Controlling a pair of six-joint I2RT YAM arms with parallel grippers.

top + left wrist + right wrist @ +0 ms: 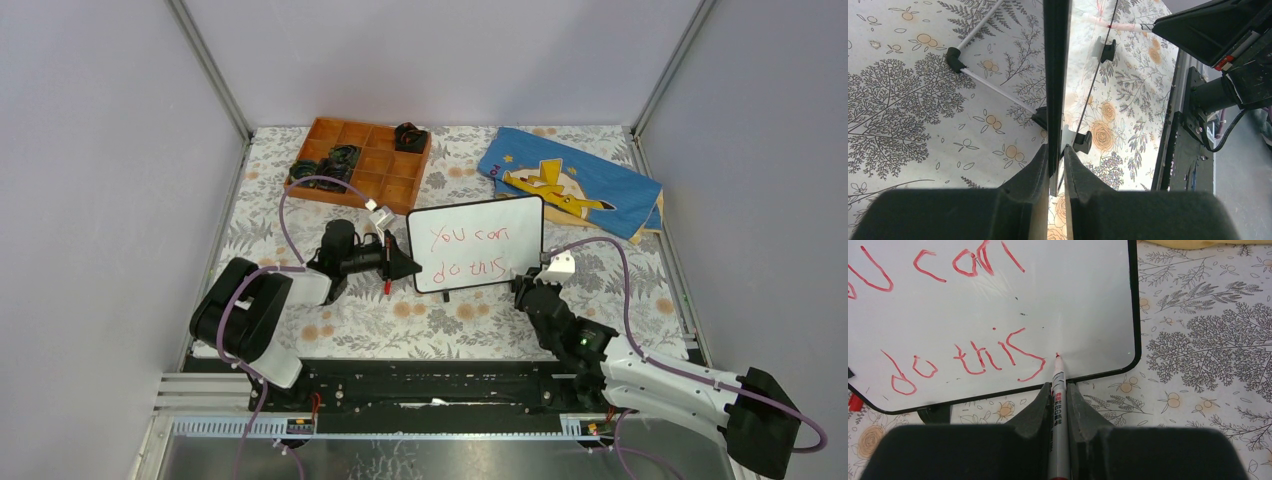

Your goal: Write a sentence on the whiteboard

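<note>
Right gripper pinches marker; left gripper pinches whiteboard edge.

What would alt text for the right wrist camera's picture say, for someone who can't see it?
Black jaws clamp a marker, its red tip at the lower right of a small black-framed whiteboard, just after red handwriting ending "do this". The board stands on a floral tablecloth.

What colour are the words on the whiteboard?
Red. The words on the whiteboard show best in the right wrist view.
</note>
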